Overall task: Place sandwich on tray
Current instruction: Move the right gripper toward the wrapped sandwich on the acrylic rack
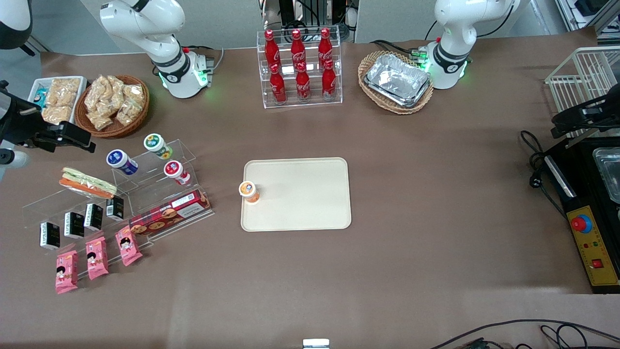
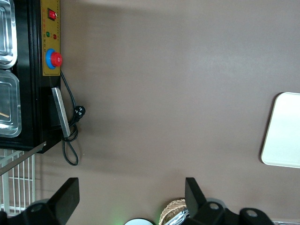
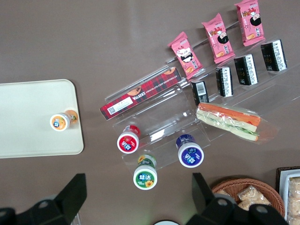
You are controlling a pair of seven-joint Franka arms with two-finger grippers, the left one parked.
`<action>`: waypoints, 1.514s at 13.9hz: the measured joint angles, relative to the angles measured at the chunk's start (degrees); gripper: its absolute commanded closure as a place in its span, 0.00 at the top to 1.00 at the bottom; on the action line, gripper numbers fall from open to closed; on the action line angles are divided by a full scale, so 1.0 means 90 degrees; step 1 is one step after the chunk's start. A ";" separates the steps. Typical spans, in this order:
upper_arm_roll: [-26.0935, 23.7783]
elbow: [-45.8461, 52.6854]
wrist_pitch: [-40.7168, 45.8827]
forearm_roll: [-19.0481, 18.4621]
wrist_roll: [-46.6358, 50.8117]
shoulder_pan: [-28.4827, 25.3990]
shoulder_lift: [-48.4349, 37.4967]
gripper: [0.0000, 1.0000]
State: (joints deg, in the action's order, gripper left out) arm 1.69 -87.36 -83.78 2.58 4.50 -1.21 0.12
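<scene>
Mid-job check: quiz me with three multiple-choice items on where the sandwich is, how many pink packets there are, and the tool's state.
1. Where is the sandwich?
A. on the clear stand
B. on the tray
C. in the basket

2. How many pink packets?
A. two
B. three
C. five

3. The tool is:
A. shut on the sandwich
B. open, holding nothing
C. shut on a cup

Key: 1 A, it lies on the clear stand, apart from the tray. 2 B, three pink packets in a row. 3 B, fingers spread above the table.
</scene>
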 measured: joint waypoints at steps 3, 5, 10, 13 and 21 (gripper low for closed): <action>0.0000 0.0000 0.0000 0.0000 0.0000 0.0000 0.0000 1.00; 0.0000 0.0000 0.0000 0.0000 -0.0009 0.0000 0.0000 1.00; 0.0054 0.0003 0.0000 -0.0001 -0.1140 0.0051 -0.0011 1.00; 0.0146 0.0005 0.0000 -0.0002 -0.2231 0.0226 -0.0015 1.00; 0.0341 0.0004 -0.0033 -0.0014 -0.5551 0.0624 0.0012 1.00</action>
State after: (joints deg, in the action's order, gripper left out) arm 4.76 -87.33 -84.07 2.46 -45.46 4.40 0.23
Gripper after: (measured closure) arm 0.000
